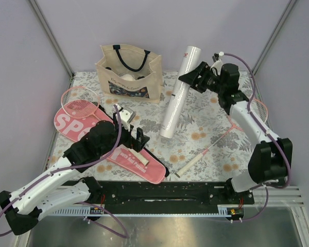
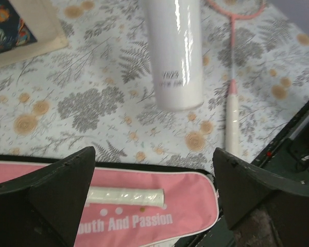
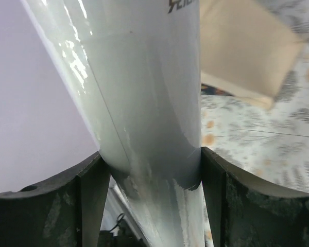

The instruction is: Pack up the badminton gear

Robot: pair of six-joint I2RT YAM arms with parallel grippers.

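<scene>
Gripping anything, Mia, that right end effector (image 3: 149, 159)?

Yes, Tom. Its two fingers are closed against either side of the white tube (image 1: 176, 98), high up near the tube's far end. The tube slants down toward the middle of the bench (image 1: 195, 126). I cannot tell whether its lower end touches the cloth.

And the left end effector (image 2: 153, 159)?

Spread wide, with nothing between the fingers. It hangs over the pink case (image 1: 67, 123), above the end lettered "Youth And Passion". A white racket grip lies on the case just below it.

Which racket is that?

The left racket (image 1: 80, 103). Its pink-rimmed head sits at the far left, overlapping the case's rounded end.

The other one?

The right racket (image 1: 216, 141) lies flat on the bench. Its handle points toward the near edge and its head is beside the right arm, apart from the case.

Anything else back there?

A beige tote (image 1: 129, 72) stands upright at the far edge, left of the tube.
</scene>
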